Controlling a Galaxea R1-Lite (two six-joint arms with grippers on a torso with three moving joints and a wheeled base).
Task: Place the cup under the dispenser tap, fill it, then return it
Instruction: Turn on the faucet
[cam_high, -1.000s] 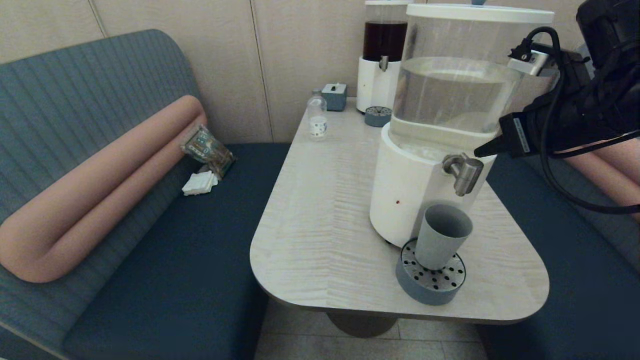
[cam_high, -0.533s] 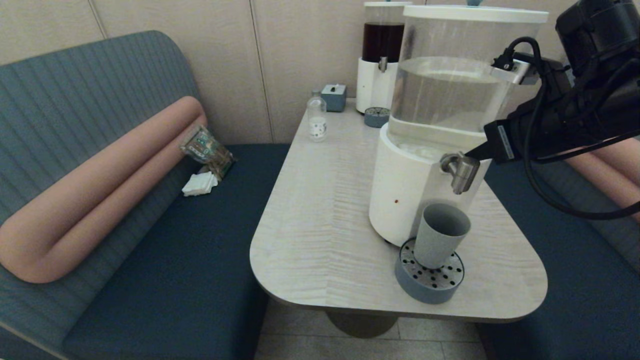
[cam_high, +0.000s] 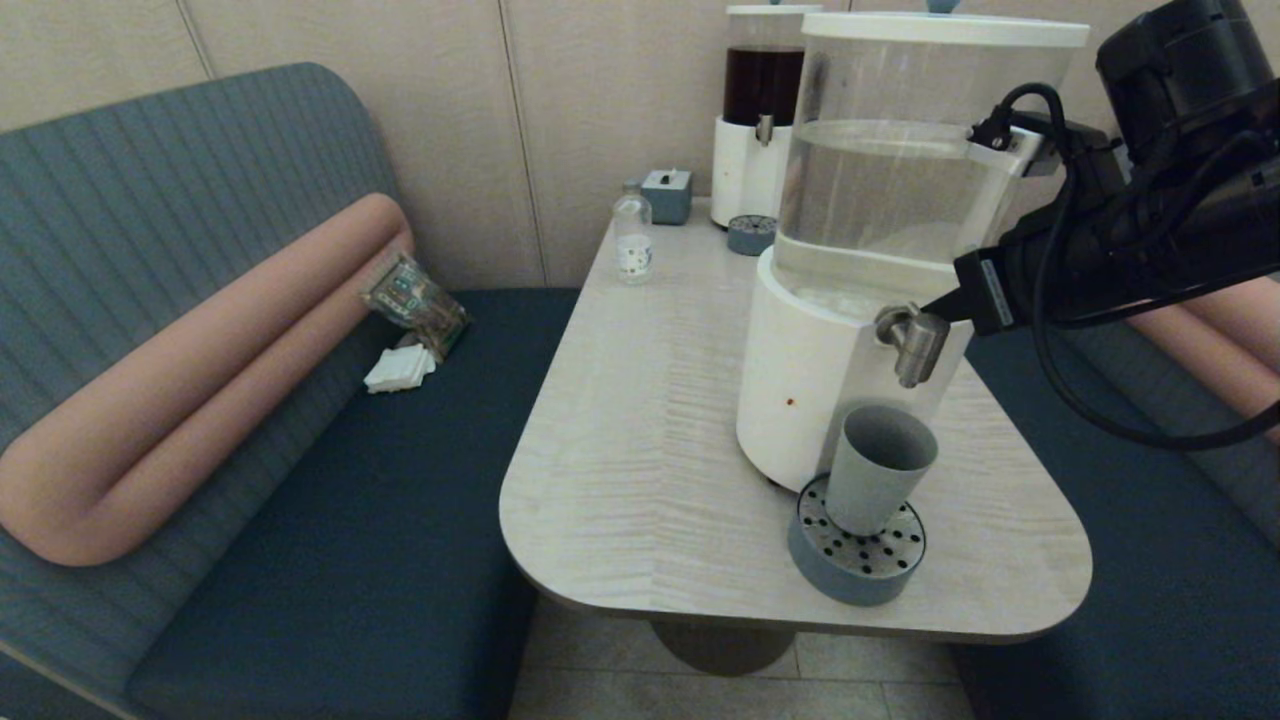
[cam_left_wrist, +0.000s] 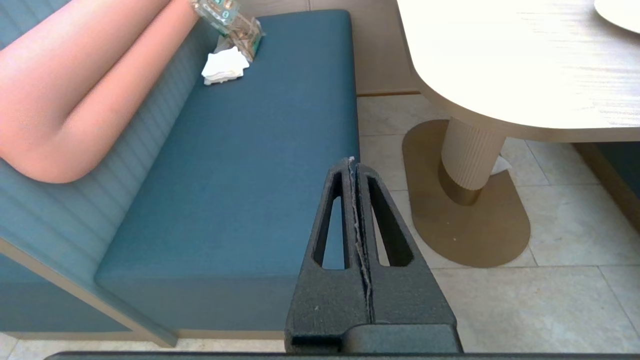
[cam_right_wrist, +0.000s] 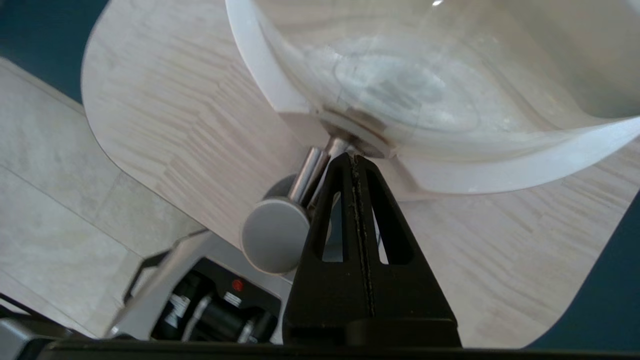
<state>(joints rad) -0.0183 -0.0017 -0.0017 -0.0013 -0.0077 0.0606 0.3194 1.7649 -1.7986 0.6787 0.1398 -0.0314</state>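
The grey-blue cup (cam_high: 876, 482) stands upright on a round perforated drip tray (cam_high: 856, 556) at the foot of the white-based dispenser (cam_high: 800, 390). Straight above it is the brushed-metal dispenser tap (cam_high: 912, 342). My right gripper (cam_high: 932, 308) is shut, and its tip touches the tap from the right side. In the right wrist view the gripper (cam_right_wrist: 354, 158) lies against the tap's stem (cam_right_wrist: 306, 172), close under the clear tank (cam_right_wrist: 430, 75). The cup is hidden in that view. My left gripper (cam_left_wrist: 353, 161) is shut and empty, held above table height in front of the bench, out of the head view.
At the table's back stand a dark-liquid dispenser (cam_high: 758, 110), a small clear bottle (cam_high: 633, 242), a blue box (cam_high: 668, 194) and a second small drip tray (cam_high: 752, 234). A blue bench (cam_high: 330, 520) with a pink bolster (cam_high: 190, 380) is on the left. The table edge (cam_high: 800, 612) is close to the cup's tray.
My right gripper has moved left, from a short way off the tap to touching it. The cup has stayed on its tray.
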